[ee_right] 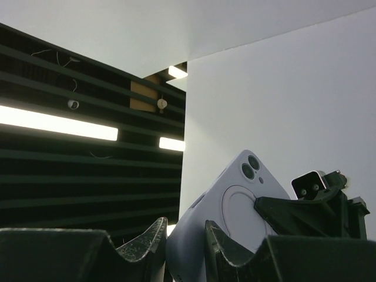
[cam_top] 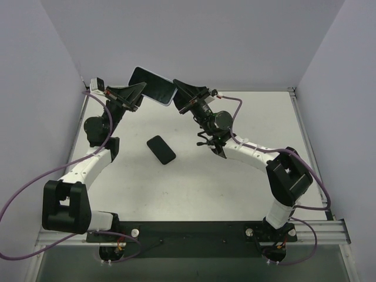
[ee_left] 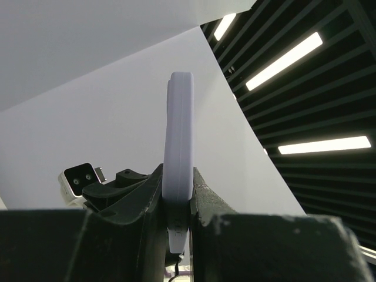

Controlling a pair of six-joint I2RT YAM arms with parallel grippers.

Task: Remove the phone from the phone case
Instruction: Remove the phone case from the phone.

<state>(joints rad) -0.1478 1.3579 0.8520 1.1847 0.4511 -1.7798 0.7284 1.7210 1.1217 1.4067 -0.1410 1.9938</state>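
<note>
The lavender phone case (cam_top: 154,86) is held up in the air over the far side of the table, with a black face showing inside its pale rim. My left gripper (cam_top: 139,90) is shut on its left end and my right gripper (cam_top: 178,92) on its right end. In the left wrist view the case (ee_left: 178,135) stands edge-on, pinched between the fingers of the left gripper (ee_left: 177,191). In the right wrist view the case's back (ee_right: 238,202) shows two camera lenses and a ring. The right gripper (ee_right: 185,238) is shut on its lower corner, and the left gripper's fingers (ee_right: 294,212) press its far side.
A black phone-like slab (cam_top: 161,149) lies flat on the white table (cam_top: 252,129), below the raised case and between the two arms. Pale walls close in the left, back and right. A metal rail (cam_top: 311,232) runs along the near edge.
</note>
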